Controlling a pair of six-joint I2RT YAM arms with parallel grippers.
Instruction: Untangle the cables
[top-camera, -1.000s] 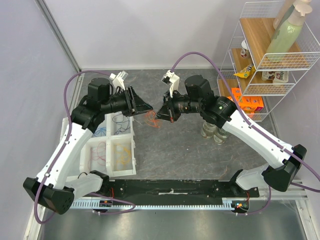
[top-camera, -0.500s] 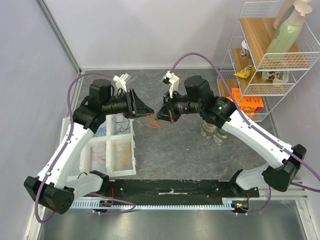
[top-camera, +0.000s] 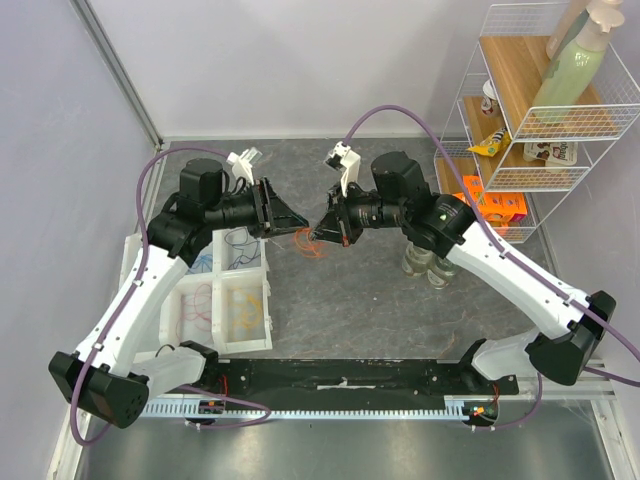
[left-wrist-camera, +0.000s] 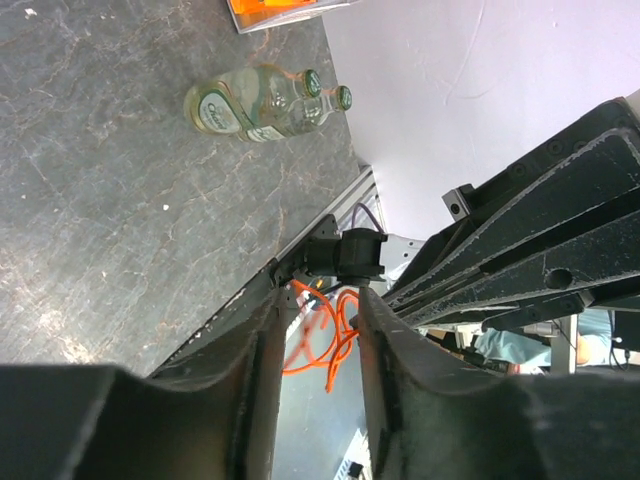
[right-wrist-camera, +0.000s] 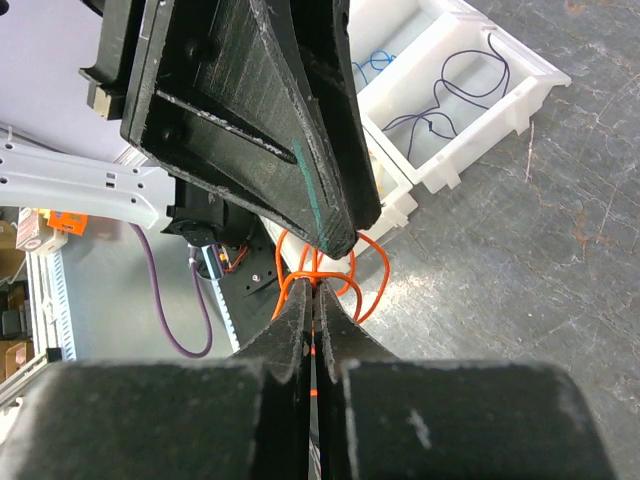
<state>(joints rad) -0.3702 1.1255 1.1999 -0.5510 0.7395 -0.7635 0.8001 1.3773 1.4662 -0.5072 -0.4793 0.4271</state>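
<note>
- Grey mottled table (top-camera: 380, 310) fills the scene, with a pale wall behind it and a wire rack (top-camera: 512, 75) at its right edge.
- Over the middle of the table our two arms meet tip to tip. The orange cable (top-camera: 305, 243) shows there as a small tangle of loops at the fingertips.
- Our right gripper (right-wrist-camera: 313, 296) has its fingers pressed together, pinching a strand of the orange cable at the very tip.
- Our left gripper (left-wrist-camera: 322, 295) has its fingers a little apart. Orange loops show in the gap, and we cannot tell whether the fingers touch them.
- Just left of the tangle sits a white sorting tray (top-camera: 268, 300). A dark wire (right-wrist-camera: 450, 95), a blue wire (top-camera: 200, 262), a red wire (top-camera: 200, 300) and a yellow wire (top-camera: 245, 310) each lie in their own compartment.
- Two glass bottles (top-camera: 428, 265) sit side by side by our right forearm, and an orange box (top-camera: 495, 205) lies beyond them near the rack.
</note>
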